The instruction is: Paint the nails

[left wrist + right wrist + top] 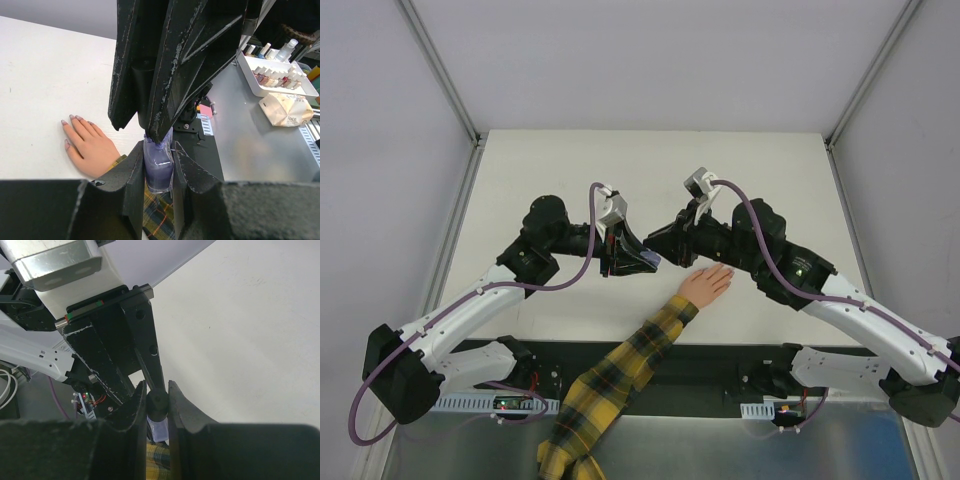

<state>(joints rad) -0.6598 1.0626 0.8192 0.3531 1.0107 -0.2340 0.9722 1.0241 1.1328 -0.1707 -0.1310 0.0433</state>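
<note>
A small peach hand (pixel 708 283) lies flat, palm down, on the white table, its arm in a yellow-and-black plaid sleeve (pixel 620 375). In the left wrist view the nails (pixel 72 117) at the fingertips look purplish. Just left of the hand, my left gripper (pixel 635 262) is shut on a small purple bottle (pixel 159 170) held above the sleeve. My right gripper (pixel 665 248) meets it from the other side and is shut on the bottle's dark cap (pixel 156 402). The purple bottle (pixel 160 429) shows just below the cap, between the right fingers.
Past the table's near edge, on a grey metal surface, stand a white tray (pixel 250 75) with several polish bottles and a white pouch (pixel 287 110). Both arms crowd the middle of the table (pixel 570 170). Metal frame posts rise at the far corners.
</note>
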